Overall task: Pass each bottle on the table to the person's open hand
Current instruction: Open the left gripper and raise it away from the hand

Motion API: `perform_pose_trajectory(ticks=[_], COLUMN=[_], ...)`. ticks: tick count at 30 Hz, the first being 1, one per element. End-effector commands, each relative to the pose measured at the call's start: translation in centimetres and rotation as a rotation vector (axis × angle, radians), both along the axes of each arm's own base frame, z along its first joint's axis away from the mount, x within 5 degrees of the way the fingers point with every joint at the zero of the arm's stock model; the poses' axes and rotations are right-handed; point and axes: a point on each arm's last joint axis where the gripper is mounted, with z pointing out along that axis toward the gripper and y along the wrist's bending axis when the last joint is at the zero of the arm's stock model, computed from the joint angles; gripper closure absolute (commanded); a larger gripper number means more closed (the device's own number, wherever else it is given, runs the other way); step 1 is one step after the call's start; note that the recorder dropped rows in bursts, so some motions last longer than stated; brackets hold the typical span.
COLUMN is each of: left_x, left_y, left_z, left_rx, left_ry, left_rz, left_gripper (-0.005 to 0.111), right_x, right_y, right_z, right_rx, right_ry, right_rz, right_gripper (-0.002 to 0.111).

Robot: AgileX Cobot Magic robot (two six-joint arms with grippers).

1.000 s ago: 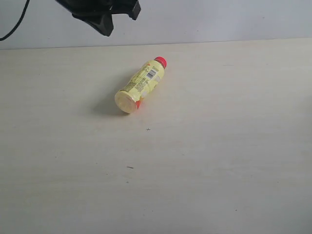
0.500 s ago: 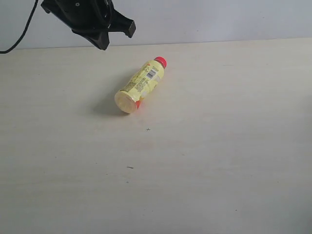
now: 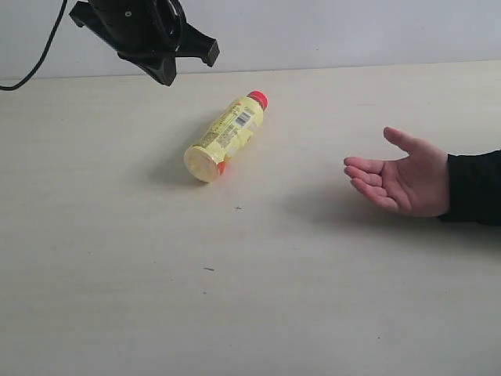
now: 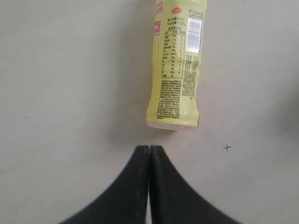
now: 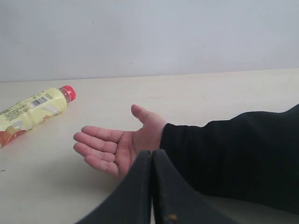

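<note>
Where the exterior view starts at the left, the black left arm (image 3: 141, 31) hangs over the far edge of the tabletop (image 3: 117, 282), close to the pale wall.

Left end effector (image 4: 148, 150): in the wrist view both black fingers are pressed tip to tip with nothing between them. It sits above bare surface, just short of the bottle's base.

Yellow bottle (image 3: 225, 137): lies on its side on the tabletop, left of centre. In the exterior view the flat base faces the camera and the red cap (image 3: 257, 99) points toward the wall. The printed label and barcode face up. Neither arm touches it. A small dark cross mark (image 3: 238, 208) sits on the surface near the base.

Further right, well apart from the bottle, is the person's hand (image 3: 403, 182). The palm is up, the fingers reach toward the bottle and the thumb is raised. Cannot tell whether it rests on the tabletop or is just above it. A black sleeve (image 3: 473, 186) runs off the right edge.

Right end effector (image 5: 152, 154): seen only in its wrist view, fingers closed together and gripping nothing. It is near the sleeved forearm, with the open palm between it and the bottle.
</note>
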Motion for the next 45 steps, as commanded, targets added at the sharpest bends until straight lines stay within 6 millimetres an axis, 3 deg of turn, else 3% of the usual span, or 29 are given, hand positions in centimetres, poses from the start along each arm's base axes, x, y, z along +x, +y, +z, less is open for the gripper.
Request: perform_pose_trajectory(ticks=[1, 15, 29, 35, 45], left_x=[0.1, 0.2, 3.1, 3.5, 3.5], left_y=[0.1, 0.0, -2.4, -2.5, -2.7], left_z=[0.1, 0.2, 2.6, 2.9, 2.8], left_rx=[-0.005, -0.017, -0.309, -0.31, -0.336], left_ry=[-0.009, -0.026, -0.427, -0.5, -0.483], left_rz=[0.001, 0.001, -0.034, -0.058, -0.043], left_gripper=[0.104, 0.104, 0.104, 0.104, 0.104], right_x=[0.0, 0.0, 0.0, 0.0, 0.0], right_y=[0.0, 0.0, 0.0, 0.0, 0.0], right_z=[0.0, 0.0, 0.0, 0.0, 0.0], right_rx=[-0.003, -0.003, -0.003, -0.003, -0.003], right_ry=[-0.011, -0.011, -0.011, -0.011, -0.011], right_rz=[-0.004, -0.004, -0.004, -0.004, -0.004], right_gripper=[0.108, 0.108, 0.108, 0.108, 0.108])
